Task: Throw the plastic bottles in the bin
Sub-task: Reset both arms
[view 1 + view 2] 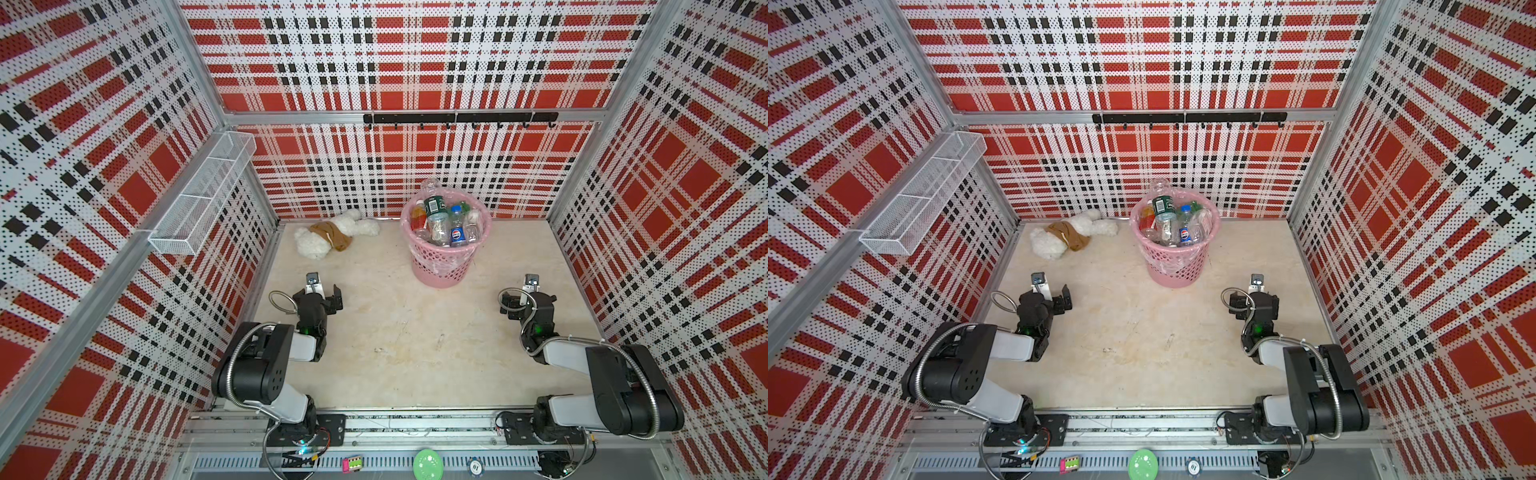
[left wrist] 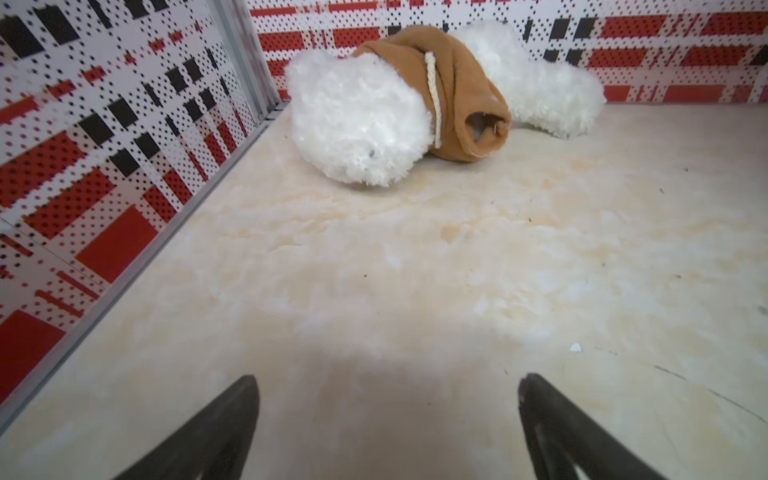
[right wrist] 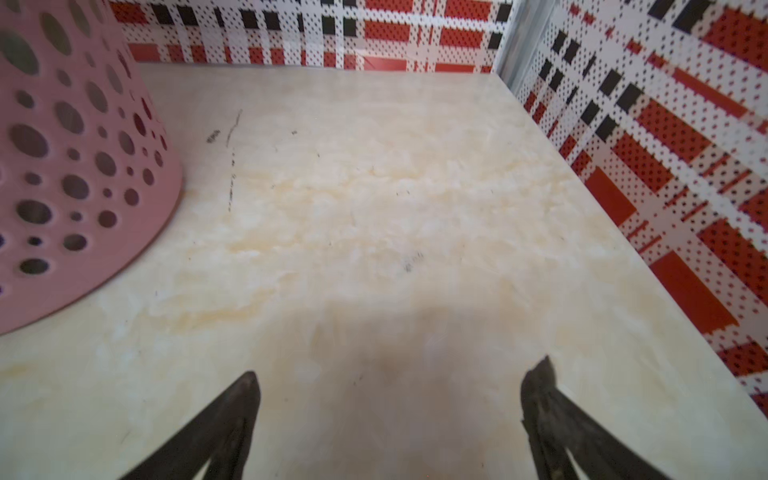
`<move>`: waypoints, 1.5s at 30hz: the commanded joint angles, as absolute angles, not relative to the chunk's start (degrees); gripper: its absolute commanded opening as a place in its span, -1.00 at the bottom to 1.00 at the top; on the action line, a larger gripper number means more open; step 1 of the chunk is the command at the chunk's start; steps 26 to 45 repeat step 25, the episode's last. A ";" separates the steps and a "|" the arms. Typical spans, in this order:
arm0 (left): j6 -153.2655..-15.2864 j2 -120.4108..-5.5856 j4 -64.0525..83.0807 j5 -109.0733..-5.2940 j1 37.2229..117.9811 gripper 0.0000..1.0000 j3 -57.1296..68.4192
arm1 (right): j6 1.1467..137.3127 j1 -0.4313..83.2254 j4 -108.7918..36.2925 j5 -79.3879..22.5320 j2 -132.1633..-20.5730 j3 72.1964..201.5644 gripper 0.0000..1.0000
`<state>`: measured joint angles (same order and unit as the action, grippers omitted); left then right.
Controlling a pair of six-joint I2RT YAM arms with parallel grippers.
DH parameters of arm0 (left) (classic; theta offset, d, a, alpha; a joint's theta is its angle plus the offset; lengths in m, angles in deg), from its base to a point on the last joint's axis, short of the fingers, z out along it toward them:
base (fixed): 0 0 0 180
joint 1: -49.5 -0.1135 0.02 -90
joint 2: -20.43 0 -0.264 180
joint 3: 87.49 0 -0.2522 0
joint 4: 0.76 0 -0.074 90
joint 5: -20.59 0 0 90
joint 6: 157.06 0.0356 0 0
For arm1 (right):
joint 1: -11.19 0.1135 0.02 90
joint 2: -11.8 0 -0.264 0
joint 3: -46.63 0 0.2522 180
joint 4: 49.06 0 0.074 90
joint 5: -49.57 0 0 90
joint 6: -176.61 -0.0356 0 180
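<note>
- In both top views, the plastic bottles sit heaped in the bin, mostly upright. One clear bottle rises above the far rim, and none lies loose on the bench.
- The left pincer and right pincer hover on the near side of the bin, both spread wide and empty. The right one is closer to the bin.
- A plush toy lies beside the bin, on the left arm's side.
- Left wrist view: the jaws stand wide apart with nothing between them, facing the plush toy. The bin is out of sight.
- Right wrist view: bare bench shows between the spread jaws, and the bin's wall stands ahead, toward the left arm.
- The job looks finished, with no bottle left to fetch.
</note>
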<state>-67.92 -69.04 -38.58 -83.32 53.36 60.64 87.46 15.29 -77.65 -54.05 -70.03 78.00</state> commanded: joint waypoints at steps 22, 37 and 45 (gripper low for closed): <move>-66.73 -69.75 -43.52 -81.68 53.23 0.98 57.17 | 93.02 16.73 -96.76 -50.38 -79.70 79.49 0.99; -66.71 -69.79 -43.51 -81.74 53.26 0.98 57.22 | 93.19 16.74 -98.43 -49.92 -79.74 78.62 0.99; -66.71 -69.79 -43.51 -81.74 53.26 0.98 57.22 | 93.19 16.74 -98.43 -49.92 -79.74 78.62 0.99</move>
